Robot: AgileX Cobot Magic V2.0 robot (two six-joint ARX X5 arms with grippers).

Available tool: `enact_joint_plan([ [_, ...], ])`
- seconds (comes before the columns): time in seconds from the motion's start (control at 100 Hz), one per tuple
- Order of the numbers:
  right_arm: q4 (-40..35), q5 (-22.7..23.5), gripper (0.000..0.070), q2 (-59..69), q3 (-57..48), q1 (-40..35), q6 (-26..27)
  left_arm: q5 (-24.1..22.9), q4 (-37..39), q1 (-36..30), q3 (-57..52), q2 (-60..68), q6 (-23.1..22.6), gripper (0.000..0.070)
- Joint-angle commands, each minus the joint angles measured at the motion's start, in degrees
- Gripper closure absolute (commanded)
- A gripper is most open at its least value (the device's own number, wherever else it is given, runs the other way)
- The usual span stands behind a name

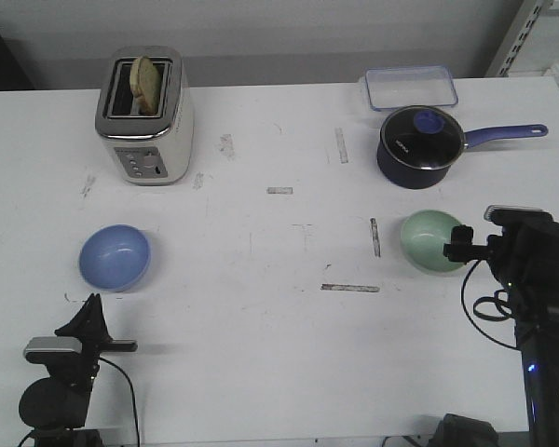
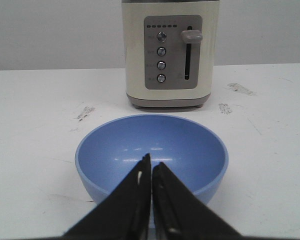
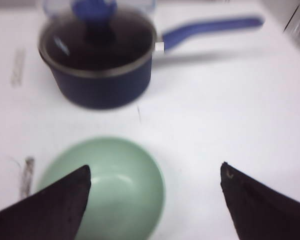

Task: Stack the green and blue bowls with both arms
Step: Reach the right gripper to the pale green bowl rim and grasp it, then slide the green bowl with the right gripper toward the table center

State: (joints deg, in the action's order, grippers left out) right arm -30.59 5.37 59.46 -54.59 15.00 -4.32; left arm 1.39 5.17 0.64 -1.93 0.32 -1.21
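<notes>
The periwinkle blue bowl [image 1: 115, 257] sits upright on the white table at the left. It also fills the middle of the left wrist view [image 2: 151, 142]. My left gripper [image 1: 92, 305] is shut and empty, just short of the bowl's near rim. The mint green bowl [image 1: 432, 240] sits upright at the right and shows in the right wrist view [image 3: 115, 185]. My right gripper [image 1: 463, 246] is open and empty at the bowl's right side. In the right wrist view [image 3: 155, 172] one finger lies over the bowl and the other over bare table.
A cream toaster [image 1: 146, 115] with bread in it stands behind the blue bowl. A dark navy saucepan [image 1: 421, 147] with a lid and a long handle stands behind the green bowl. A clear plastic container [image 1: 412, 88] lies at the far edge.
</notes>
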Motion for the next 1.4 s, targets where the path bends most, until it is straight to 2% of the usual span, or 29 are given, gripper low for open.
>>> enact_joint_plan([
  [0.0,-0.42,2.58,0.0130,3.85,-0.92,1.55,-4.48,-0.11,0.59,0.09,1.20,-0.13,-0.72,0.0699],
  [0.05,-0.96,3.83,0.0130,6.58,-0.92,2.34,-5.33,-0.11,0.57,0.09,1.20,-0.13,-0.72,0.0699],
  [0.31,1.27,3.67,0.0139,19.12,-0.92,4.24,-6.34,-0.11,0.59,0.09,1.20,-0.13,-0.72,0.0699],
  [0.41,2.84,3.69,0.0190,22.64,-0.92,4.24,-6.34,-0.11,0.59,0.09,1.20,-0.13,-0.72,0.0699],
  [0.49,3.96,3.69,0.0301,24.79,-0.92,4.20,-6.27,-0.11,0.59,0.09,1.20,-0.13,-0.72,0.0699],
  [0.67,4.17,3.69,0.0638,26.53,-0.92,4.20,-6.32,-0.11,0.59,0.09,1.20,-0.13,-0.72,0.0699],
  [0.71,4.48,3.72,0.0695,26.49,-0.92,4.20,-6.32,-0.11,0.61,0.09,1.20,-0.13,-0.72,0.0699],
  [1.11,5.14,3.91,0.0697,21.90,-3.54,2.93,-5.66,-0.11,0.63,0.09,1.20,-0.13,-0.72,0.0699],
  [1.23,4.76,4.48,0.0697,18.38,-6.03,0.76,-0.96,-0.11,0.63,0.09,1.20,-0.13,-0.72,0.0699],
  [1.39,4.31,9.03,0.0697,14.29,-8.68,-5.07,7.23,-0.11,0.57,0.09,1.20,-0.13,-0.72,0.0699],
])
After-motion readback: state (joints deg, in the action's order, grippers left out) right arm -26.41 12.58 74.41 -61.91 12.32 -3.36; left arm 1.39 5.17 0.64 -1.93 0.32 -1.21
